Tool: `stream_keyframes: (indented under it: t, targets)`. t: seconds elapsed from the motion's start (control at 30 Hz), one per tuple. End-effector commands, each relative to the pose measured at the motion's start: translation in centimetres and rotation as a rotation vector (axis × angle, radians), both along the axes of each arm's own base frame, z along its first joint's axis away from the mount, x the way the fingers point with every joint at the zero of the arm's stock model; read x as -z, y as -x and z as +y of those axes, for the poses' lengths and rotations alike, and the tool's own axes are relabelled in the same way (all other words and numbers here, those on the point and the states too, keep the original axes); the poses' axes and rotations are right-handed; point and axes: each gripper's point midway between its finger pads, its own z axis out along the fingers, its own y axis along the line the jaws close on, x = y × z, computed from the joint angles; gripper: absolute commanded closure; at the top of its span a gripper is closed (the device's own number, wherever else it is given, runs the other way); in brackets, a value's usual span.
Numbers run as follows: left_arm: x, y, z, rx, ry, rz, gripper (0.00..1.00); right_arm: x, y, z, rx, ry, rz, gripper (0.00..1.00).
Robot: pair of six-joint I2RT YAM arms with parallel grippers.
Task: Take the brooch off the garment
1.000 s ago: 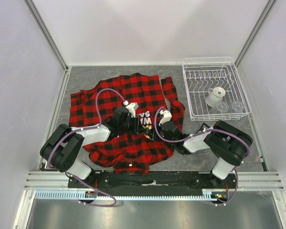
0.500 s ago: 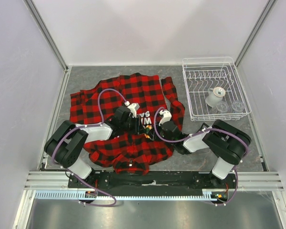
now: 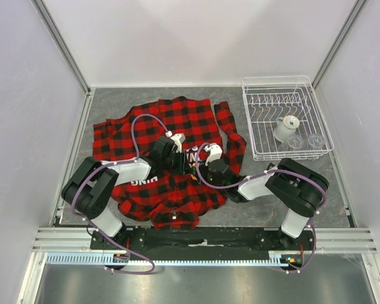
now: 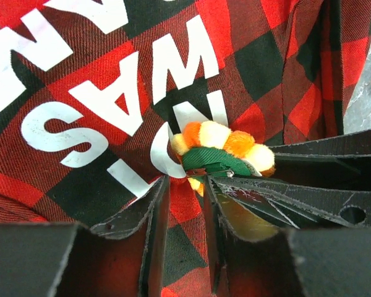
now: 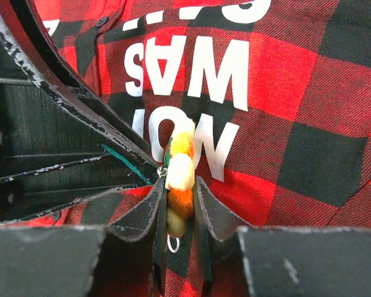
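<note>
Red-and-black buffalo-plaid flannel shirt [image 3: 177, 117], printed with bold white block letters, lies rumpled on the grey mottled table [image 3: 114, 101]. The small flower-like brooch [image 4: 222, 145] has yellow, orange and cream pompom petals over a green backing. It sits at the middle of the shirt, among the white letters.

The right gripper [image 5: 179, 189] is clenched on the brooch: orange and yellow petals are squeezed between its two black fingers, and the flower stands on edge in the gap. Whether the pin is fastened to the cloth is hidden.

The left gripper [image 4: 185, 185] has its tips at the brooch's lower edge, just beside the green backing. Its fingers are drawn to a narrow slit with plaid cloth showing through. I cannot tell whether they are pinching the cloth, the pin or nothing.

From above, both arms reach inward and their fingers meet at the brooch from opposite sides. Well to the right of the brooch and off the shirt stands a white wire dish rack [image 3: 253, 126] holding a white cup-like piece [image 3: 285, 128].
</note>
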Motion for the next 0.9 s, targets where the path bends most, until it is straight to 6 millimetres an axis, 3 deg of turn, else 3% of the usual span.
stream_keyframes:
  t: [0.0,0.4,0.63,0.8,0.83,0.87]
  targets:
    - [-1.8,-0.7,-2.7,0.088,0.058,-0.05,0.65,0.5,3.4,4.1,-0.187,0.015,0.034,1.0]
    - [-3.7,-2.2,-4.5,0.08,0.115,-0.045,0.67,1.7,4.0,4.8,-0.223,0.057,0.064,1.0]
    - [-6.4,-3.6,-4.6,0.036,0.125,-0.091,0.67,1.6,4.0,4.4,-0.2,0.04,0.066,1.0]
    - [-6.2,-1.1,-2.8,0.024,0.13,-0.095,0.6,1.2,2.9,3.4,-0.137,0.031,0.061,1.0]
    - [-7.6,-0.9,-2.3,0.013,0.149,-0.134,0.58,1.2,2.8,3.5,-0.13,0.038,0.061,1.0]
    - [-6.7,0.1,-1.4,0.003,0.129,-0.115,0.58,1.7,2.6,3.0,-0.104,0.069,0.068,1.0]
